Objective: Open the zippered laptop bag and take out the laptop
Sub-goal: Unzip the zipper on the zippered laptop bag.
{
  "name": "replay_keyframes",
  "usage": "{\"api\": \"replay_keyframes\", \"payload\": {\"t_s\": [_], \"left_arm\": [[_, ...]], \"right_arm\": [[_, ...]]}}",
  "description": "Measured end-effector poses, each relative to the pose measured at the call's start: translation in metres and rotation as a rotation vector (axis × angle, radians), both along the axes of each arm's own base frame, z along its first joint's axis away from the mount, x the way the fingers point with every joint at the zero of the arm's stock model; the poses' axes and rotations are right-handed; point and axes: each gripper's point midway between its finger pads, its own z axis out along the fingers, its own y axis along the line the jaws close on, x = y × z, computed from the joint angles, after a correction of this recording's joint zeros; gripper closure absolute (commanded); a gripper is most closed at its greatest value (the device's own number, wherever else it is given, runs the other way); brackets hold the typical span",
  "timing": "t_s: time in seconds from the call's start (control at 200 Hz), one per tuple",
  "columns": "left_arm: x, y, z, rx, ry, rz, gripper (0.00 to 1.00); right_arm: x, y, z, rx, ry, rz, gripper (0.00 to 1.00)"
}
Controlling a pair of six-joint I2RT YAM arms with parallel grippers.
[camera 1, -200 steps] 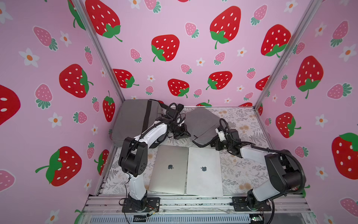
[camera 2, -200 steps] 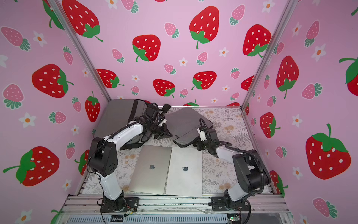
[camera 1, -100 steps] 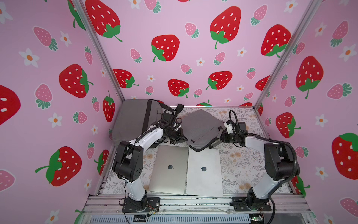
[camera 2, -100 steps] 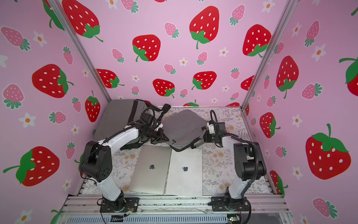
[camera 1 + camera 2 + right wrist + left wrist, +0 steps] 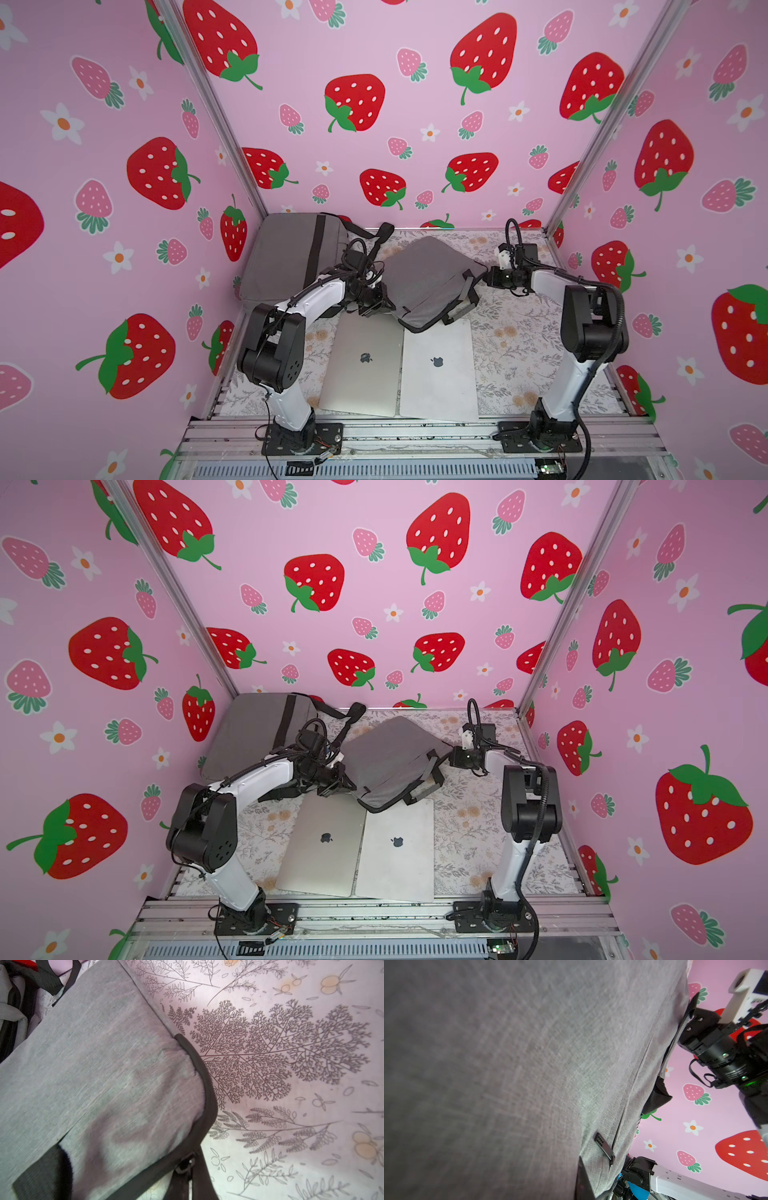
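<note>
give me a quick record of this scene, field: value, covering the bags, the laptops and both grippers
laptop bag: grey, mid-table, tilted, near edge over the two laptops' far edges
left gripper: shut, at the bag's edge; grip hidden
right gripper: shut, at the bag's opposite corner; grip hidden
darker laptop: closed, flat on table
lighter laptop: closed, flat, beside the darker one
big grey bag: back corner, behind the left arm
zip pull: visible; zip open or shut cannot tell

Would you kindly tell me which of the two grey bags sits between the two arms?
The smaller middle bag; the bigger striped bag lies in the far left corner.
</note>
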Motion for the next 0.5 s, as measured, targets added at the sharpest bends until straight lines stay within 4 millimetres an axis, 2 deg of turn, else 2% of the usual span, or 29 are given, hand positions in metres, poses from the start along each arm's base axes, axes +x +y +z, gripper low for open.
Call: {"api": "replay_keyframes", "payload": {"t_s": [0.2,0.215,0.26,0.495], "left_arm": [[0.004,0.002,-0.008,0.021,-0.013,-0.004,0.96],[0.004,0.002,-0.009,0.023,-0.011,-0.004,0.91],[0.005,0.002,-0.013,0.028,-0.005,-0.004,0.89],[0.0,0.005,-0.027,0.095,0.024,-0.025,0.74]], "right_arm": [[0.007,0.002,-0.005,0.001,0.055,0.02,1.0],[0.008,0.003,-0.005,0.001,0.056,0.024,1.0],[0.01,0.003,-0.004,0.002,0.057,0.03,1.0],[0.01,0.003,-0.001,0.022,0.039,0.049,0.87]]}}
